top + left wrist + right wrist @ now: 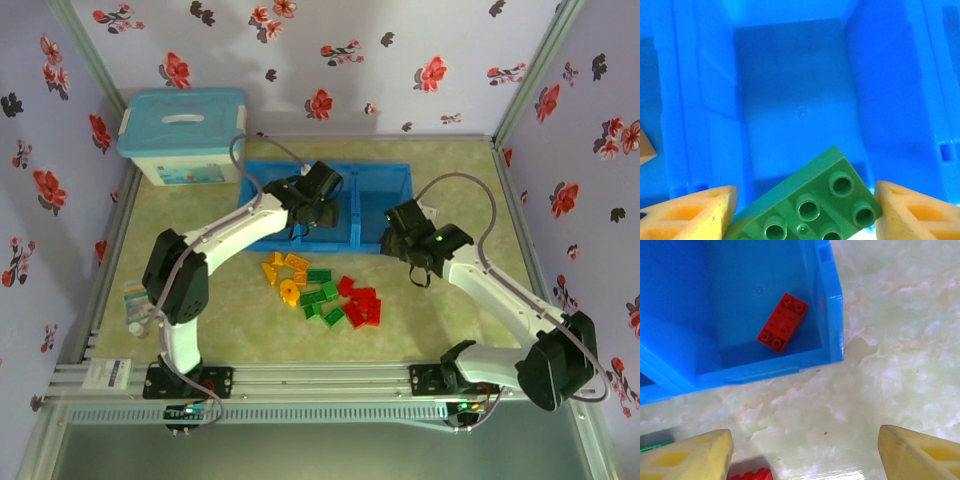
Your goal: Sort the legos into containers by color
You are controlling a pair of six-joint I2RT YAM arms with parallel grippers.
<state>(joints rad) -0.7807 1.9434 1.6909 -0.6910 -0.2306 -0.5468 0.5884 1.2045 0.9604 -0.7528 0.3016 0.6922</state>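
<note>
My left gripper (pixel 805 212) is shut on a green lego (pixel 815 202), which sits tilted with its studs up between the yellow fingers. It hangs over an empty compartment (pixel 800 100) of the blue tray (pixel 385 172), the middle one in the top view, where the left gripper (pixel 315 195) hovers. My right gripper (pixel 805 455) is open with nothing between its fingers, above bare table just in front of the tray's right compartment. A red lego (pixel 782 322) lies in that compartment. Loose legos lie in a pile in front of the tray: orange-yellow (pixel 280 270), green (pixel 322 295), red (pixel 360 305).
A white storage box with a pale-blue lid (pixel 185 135) stands at the back left beside the tray. Small packets (pixel 135 300) lie at the left edge. Floral walls close in three sides, and a metal rail (pixel 320 382) runs along the front.
</note>
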